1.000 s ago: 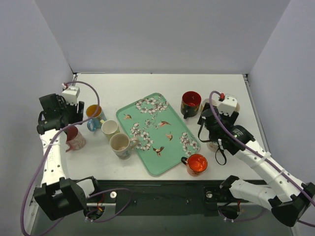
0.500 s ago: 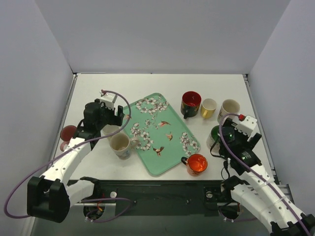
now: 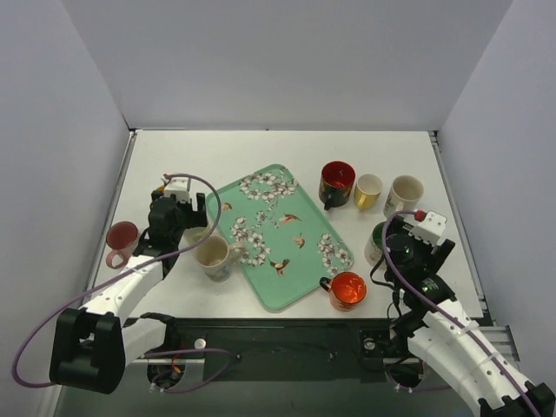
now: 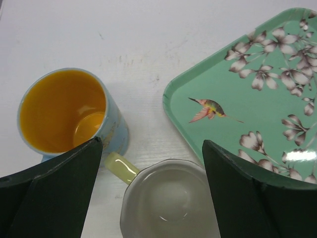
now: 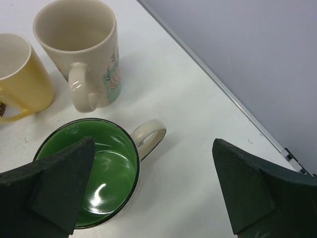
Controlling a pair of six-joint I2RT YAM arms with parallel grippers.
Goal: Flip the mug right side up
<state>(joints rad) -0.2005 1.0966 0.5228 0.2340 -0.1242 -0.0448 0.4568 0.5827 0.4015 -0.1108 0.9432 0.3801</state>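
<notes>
Every mug I can see stands with its mouth up. My left gripper (image 3: 178, 215) is open and empty. It hovers over a blue mug with an orange inside (image 4: 64, 111) and a pale mug with a yellow-green handle (image 4: 168, 201), which sits between its fingers (image 4: 59, 193). A maroon mug (image 3: 120, 239) stands apart at the far left. My right gripper (image 3: 408, 248) is open and empty above a green-lined mug (image 5: 89, 173), whose handle (image 5: 148, 133) lies between the jaws. In the top view that mug (image 3: 377, 244) is partly hidden by the wrist.
A green floral tray (image 3: 278, 234) lies in the middle, its corner in the left wrist view (image 4: 257, 99). A cream mug (image 3: 213, 254) stands at its left edge and a red-orange mug (image 3: 347, 290) at its near corner. A red mug (image 3: 337, 181), yellow mug (image 3: 368, 189) and white mug (image 3: 405, 193) stand behind.
The left gripper left the maroon mug at the far left and moved right over the blue and pale mugs. The right gripper drew back from the rear mugs to above the green-lined mug.
</notes>
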